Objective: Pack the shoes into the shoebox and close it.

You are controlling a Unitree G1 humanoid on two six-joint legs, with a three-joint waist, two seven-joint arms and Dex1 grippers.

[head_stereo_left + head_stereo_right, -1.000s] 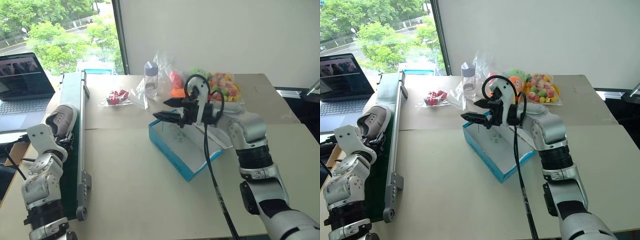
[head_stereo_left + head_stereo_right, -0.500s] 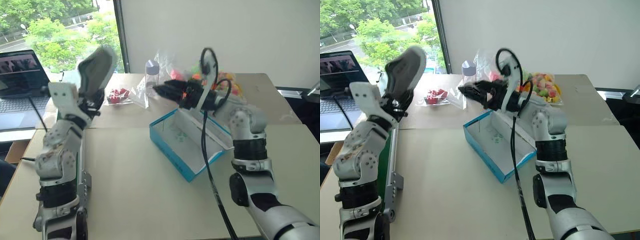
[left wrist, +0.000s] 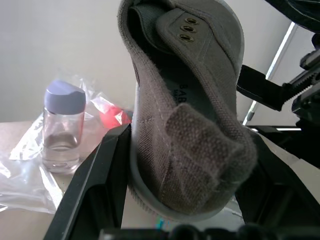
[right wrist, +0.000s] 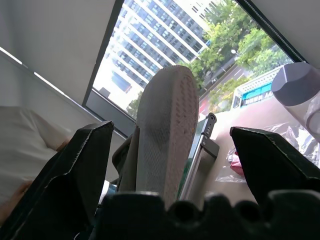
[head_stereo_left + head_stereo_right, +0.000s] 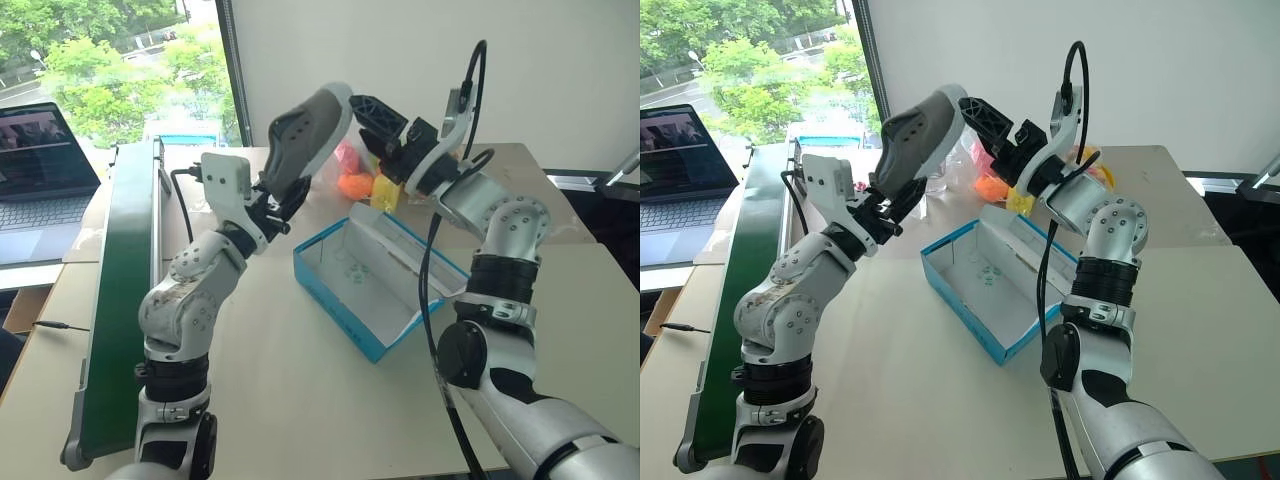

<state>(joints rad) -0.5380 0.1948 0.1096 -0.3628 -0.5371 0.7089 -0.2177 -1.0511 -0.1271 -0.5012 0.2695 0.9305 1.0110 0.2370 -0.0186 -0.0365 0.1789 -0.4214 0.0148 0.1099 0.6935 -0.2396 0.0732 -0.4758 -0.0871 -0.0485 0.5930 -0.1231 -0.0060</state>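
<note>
Your left gripper (image 5: 283,195) has swung up from the green conveyor (image 5: 118,300) and now pinches the grey canvas shoe (image 5: 305,135) by its heel, toe raised above the open blue shoebox (image 5: 370,280) (white inside, cardboard). Your right gripper (image 5: 372,115), jaws spread wide, has risen to meet the toe, its ribbed sole (image 4: 167,125) between the fingers.

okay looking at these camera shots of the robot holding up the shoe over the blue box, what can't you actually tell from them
- Second shoe: I cannot place it.
- Right gripper: open at the toe of the shoe; contact cannot be told, the toe overlaps its fingers in the head views.
- Shoebox lid: partly hidden behind the right arm in the head views.
- Bags behind the shoe: contents mostly covered by it and the gripper.
- Bottle contents: too unclear in the left wrist view.
</note>
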